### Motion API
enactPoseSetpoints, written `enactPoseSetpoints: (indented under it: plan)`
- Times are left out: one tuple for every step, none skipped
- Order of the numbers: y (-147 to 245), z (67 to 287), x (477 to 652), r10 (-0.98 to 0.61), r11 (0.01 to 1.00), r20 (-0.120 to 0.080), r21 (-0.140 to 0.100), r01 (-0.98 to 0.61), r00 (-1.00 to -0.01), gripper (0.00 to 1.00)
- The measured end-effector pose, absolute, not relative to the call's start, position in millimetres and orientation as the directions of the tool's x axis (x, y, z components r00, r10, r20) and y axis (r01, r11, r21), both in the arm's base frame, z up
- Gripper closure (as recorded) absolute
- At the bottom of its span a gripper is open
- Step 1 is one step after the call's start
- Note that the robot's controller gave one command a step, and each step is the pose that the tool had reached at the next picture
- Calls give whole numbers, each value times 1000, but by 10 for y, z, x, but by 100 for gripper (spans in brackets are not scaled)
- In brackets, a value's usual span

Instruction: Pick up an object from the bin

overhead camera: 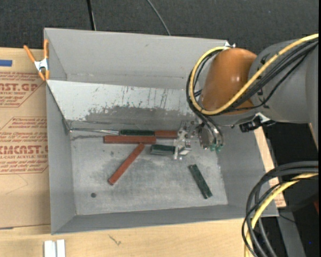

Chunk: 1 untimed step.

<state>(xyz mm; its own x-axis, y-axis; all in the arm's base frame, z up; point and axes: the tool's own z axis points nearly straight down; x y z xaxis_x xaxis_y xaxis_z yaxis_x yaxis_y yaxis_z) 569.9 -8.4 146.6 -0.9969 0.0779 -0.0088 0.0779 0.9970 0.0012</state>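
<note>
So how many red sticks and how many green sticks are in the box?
Red-brown sticks: 3 (the short one ends right at the gripper, so part of it may be hidden)
Dark green sticks: 3
Total: 6

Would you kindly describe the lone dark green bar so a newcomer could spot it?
Find the grey metal bin and look at its floor's lower right corner, just below the gripper. A short dark green bar lies there, slanted. Unlike the red-brown bars and other green pieces clustered mid-floor, it lies alone, touching nothing.
</note>
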Motion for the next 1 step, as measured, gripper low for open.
enactPoseSetpoints:
  plan:
    - [-45, 1721, 5703, 80, 997, 9, 0, 80, -997, 100]
